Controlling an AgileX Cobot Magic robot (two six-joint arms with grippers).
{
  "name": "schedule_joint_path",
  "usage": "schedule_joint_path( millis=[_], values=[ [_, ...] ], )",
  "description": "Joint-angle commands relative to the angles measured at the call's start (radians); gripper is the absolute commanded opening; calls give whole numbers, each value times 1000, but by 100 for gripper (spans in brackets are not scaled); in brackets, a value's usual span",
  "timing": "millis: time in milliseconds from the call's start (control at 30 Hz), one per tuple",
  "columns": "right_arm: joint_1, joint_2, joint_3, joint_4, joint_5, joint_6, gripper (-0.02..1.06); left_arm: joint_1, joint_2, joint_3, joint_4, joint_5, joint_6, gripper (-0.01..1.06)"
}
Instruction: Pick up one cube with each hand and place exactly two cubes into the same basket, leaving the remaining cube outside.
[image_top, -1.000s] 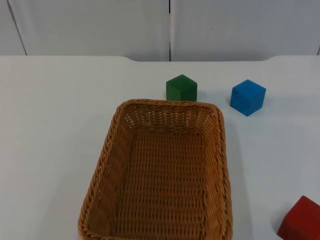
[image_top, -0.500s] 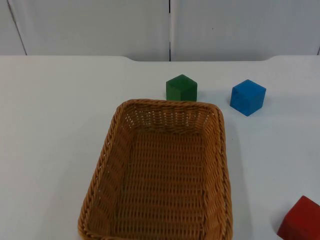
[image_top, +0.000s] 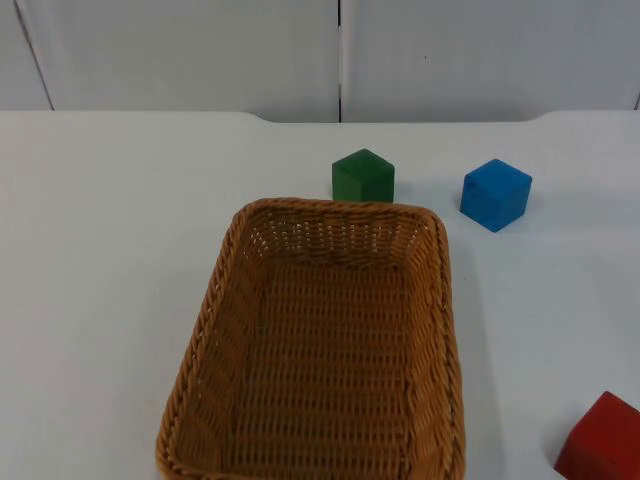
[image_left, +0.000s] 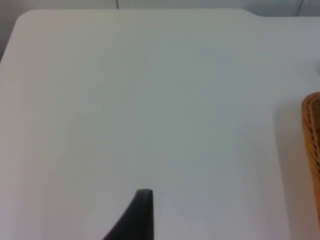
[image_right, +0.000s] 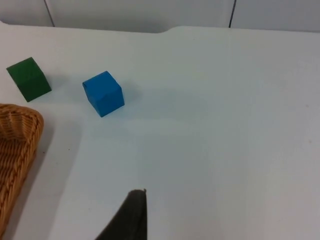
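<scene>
Three smooth, matt cubes lie outside one rectangular woven wicker basket (image_top: 320, 345) on the white table (image_top: 100, 250): the green cube (image_top: 363, 176) just beyond the basket's far rim at 12 o'clock; the blue cube (image_top: 495, 194) near it toward 3 o'clock; the red cube (image_top: 603, 443) well apart at 5 o'clock. Left gripper (image_left: 142, 202) hangs above bare table with the basket's rim off at 3 o'clock, its opening impossible to judge; right gripper (image_right: 134, 205) hovers with the blue cube at 11 o'clock, equally unreadable.
</scene>
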Motion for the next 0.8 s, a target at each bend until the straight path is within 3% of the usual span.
schedule_joint_path(
  millis=[0, 333, 767],
  values=[
    [-6, 23, -8, 11, -24, -19, 103, 5, 29, -15, -37, -28, 28, 105],
    [-6, 183, -47, 64, -68, -64, 103, 5, 204, -24, -77, -127, 83, 105],
    [-6, 350, -89, 64, -157, -97, 103, 5, 378, -163, -81, -140, 130, 105]
  ],
)
